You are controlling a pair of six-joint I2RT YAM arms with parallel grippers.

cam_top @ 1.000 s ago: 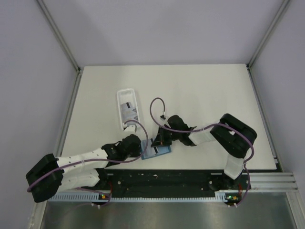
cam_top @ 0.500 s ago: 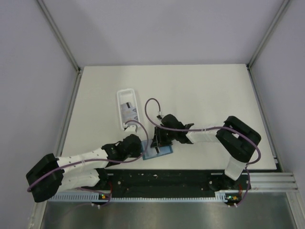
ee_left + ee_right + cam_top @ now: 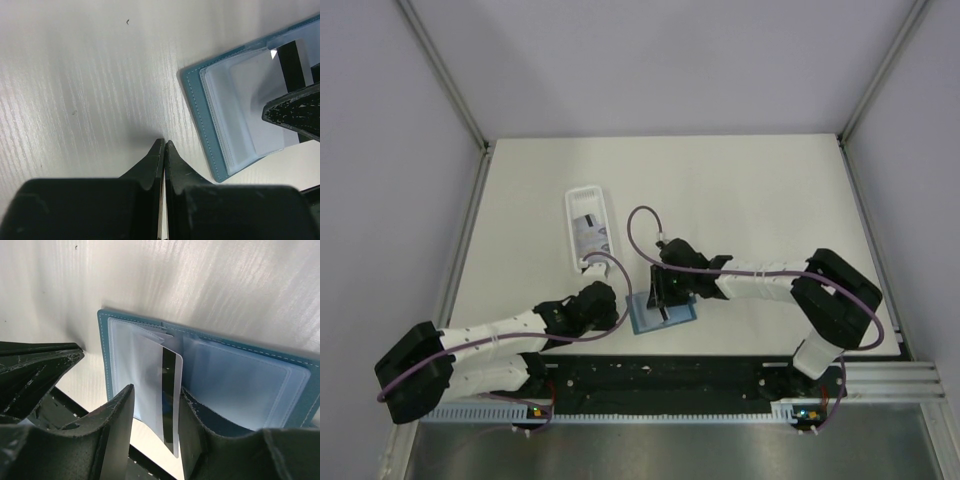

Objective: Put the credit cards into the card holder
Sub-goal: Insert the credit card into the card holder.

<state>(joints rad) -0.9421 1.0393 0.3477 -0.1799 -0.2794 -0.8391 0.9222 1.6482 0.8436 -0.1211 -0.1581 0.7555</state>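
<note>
The card holder [image 3: 660, 314] lies open near the table's front edge, teal with clear pockets; it also shows in the right wrist view [image 3: 240, 385] and the left wrist view [image 3: 230, 100]. My right gripper [image 3: 667, 293] [image 3: 156, 388] is over it, opening around a white credit card [image 3: 170, 390] with a black stripe. The card is tilted, its far end at the middle pocket. My left gripper [image 3: 610, 306] [image 3: 164, 142] is shut and empty, tips on the table just left of the holder. More credit cards [image 3: 590, 232] lie in the tray.
A long white plastic tray [image 3: 572, 215] stands behind the left gripper at the left middle of the table. The black rail with the arm bases [image 3: 680, 375] runs just in front of the card holder. A frame post [image 3: 470, 210] borders the table's left side.
My right gripper has moved slightly right over the open card holder, and the right arm has stretched out. The holder has shifted slightly right. The left gripper has hardly moved.
</note>
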